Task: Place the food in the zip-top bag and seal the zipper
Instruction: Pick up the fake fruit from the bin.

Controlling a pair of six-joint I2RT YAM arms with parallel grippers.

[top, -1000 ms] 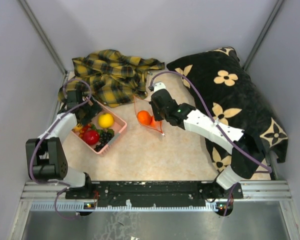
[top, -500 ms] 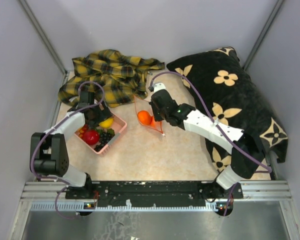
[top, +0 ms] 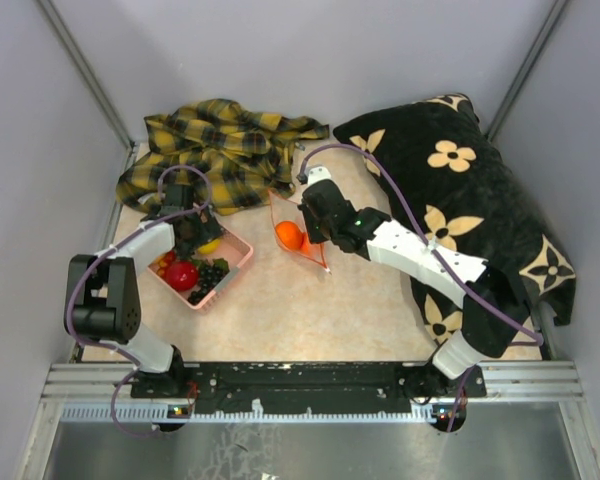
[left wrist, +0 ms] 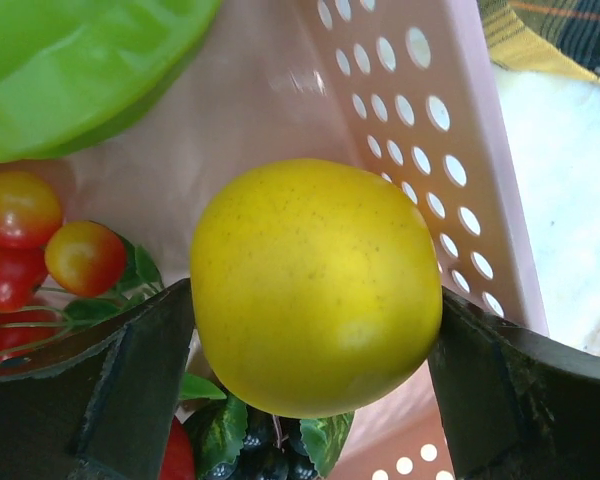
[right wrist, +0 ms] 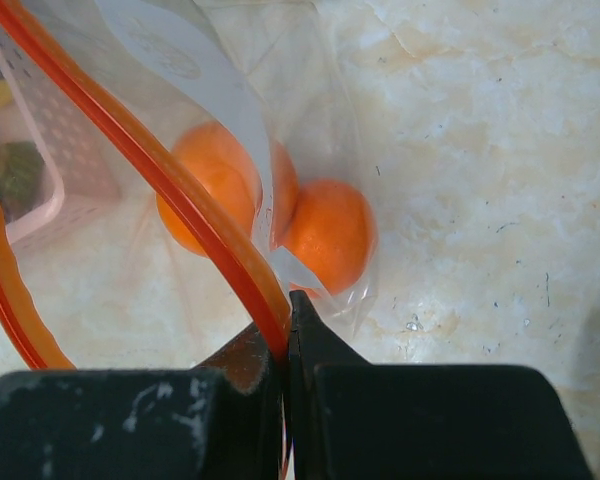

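Observation:
My left gripper is down in the pink basket, its jaws open around the yellow lemon, one finger on each side. Beside the lemon lie dark grapes, a red apple, cherry tomatoes and a green leafy piece. My right gripper is shut on the red zipper strip of the clear zip-top bag and holds its mouth open. Two orange balls lie inside the bag. The white slider is visible at the bag's front corner.
A yellow plaid cloth lies at the back left, just behind the basket. A black flowered cushion fills the right side. Grey walls close in the table on three sides.
My left gripper has swung from the basket's far left edge to the right and down over the lemon, and is now open around it. The right arm and bag have not moved.

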